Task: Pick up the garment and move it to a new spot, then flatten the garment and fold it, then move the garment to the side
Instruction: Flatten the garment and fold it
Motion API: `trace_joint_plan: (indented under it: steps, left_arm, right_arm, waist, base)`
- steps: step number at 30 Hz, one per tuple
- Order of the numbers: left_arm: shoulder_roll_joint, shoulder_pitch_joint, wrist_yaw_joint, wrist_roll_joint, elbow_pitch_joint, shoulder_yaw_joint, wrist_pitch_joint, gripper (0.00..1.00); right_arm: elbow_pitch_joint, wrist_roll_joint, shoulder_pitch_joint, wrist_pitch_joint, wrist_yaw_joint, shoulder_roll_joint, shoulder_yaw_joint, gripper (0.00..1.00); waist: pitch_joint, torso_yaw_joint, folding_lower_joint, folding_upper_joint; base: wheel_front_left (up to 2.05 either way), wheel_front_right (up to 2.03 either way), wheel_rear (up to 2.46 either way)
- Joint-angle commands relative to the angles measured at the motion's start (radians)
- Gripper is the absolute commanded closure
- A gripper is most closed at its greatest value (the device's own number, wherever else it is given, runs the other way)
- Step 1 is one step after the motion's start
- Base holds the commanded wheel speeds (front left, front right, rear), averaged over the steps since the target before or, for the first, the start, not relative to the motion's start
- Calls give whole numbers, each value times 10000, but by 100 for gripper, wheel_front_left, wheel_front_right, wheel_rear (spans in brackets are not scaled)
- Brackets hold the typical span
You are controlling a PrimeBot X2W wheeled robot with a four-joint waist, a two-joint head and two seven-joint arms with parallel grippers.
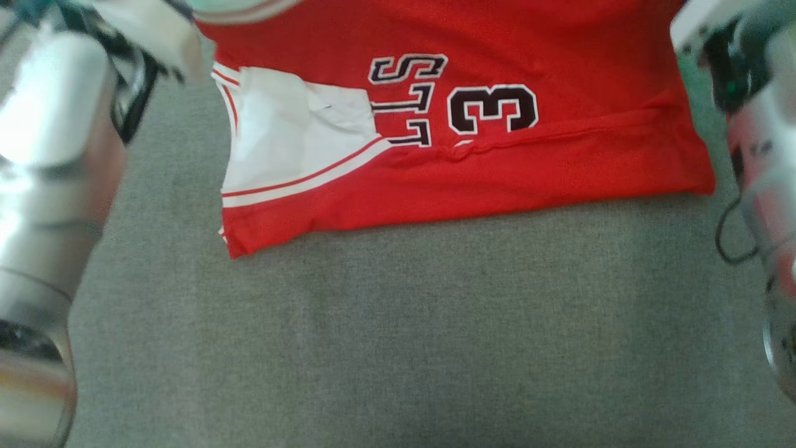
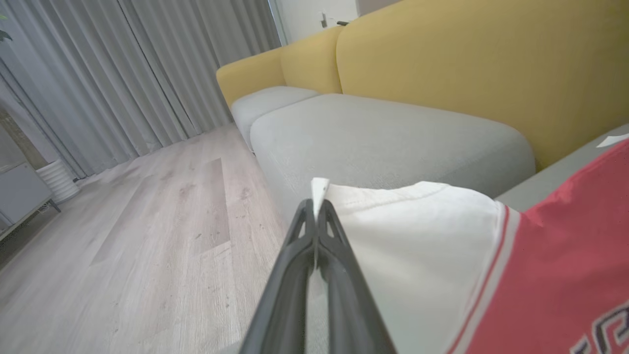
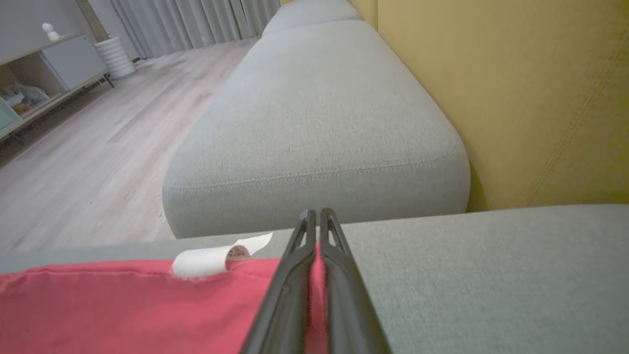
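The left tool point(image 2: 314, 209) is clenched on the garment point(image 1: 497, 168). Its two dark fingers are pressed together, with a corner of the white sleeve panel pinched between the tips. In the left wrist view, the cloth runs away to the right of this tool, first white, then a red-and-white stripe, then red with dark lettering.

Between the two tools the garment is held up off the grey sofa seat point(image 1: 398, 342), printed side up. Its long axis runs from one tool across to the other. In the head view, its loose hem lies on the robot's side of both tools, resting on the seat.

The right tool point(image 3: 317, 216) is also clenched, and a strip of red cloth shows between its closed fingers. In the right wrist view, the garment spreads to the left of this tool, and a curled white label point(image 3: 216, 258) stands up from the red edge just to its left. To its right is bare grey seat, and beyond that the yellow backrest point(image 3: 516, 98).

So the cloth lies inward from each tool, toward the other. Neither arm is the nearer, since both already grip it at opposite ends. Judging from this, the coming move depends on the two tools travelling together, so that the span between them neither sags nor twists.

Counted, there is one garment, two tools, both gripping it, and one label.
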Motion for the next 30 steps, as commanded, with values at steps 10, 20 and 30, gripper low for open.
trace_joint_plan:
  steps: [10, 20, 30]
  left_arm:
    - [1013, 2041, -251, -690, -1102, -825, 731, 100]
    - [2397, 3821, -266, -1885, -3560, -1888, 2992, 100]
    - [2841, 4538, 190, -2010, -4754, -2110, 3629, 100]
  right_arm:
    - [-1804, 2536, 2308, 2206, -19, -1186, 2234, 100]
    - [-3419, 4526, 4045, 4583, -19, -2674, 3571, 100]
    - [-4362, 5193, 4601, 5775, -19, -3293, 4213, 100]
  waist:
    - [-1130, 257, 0, 0]
    - [-1710, 226, 0, 0]
    - [-1773, 19, 0, 0]
  base:
    - [0, 0, 0]
    - [0, 0, 0]
    - [0, 0, 0]
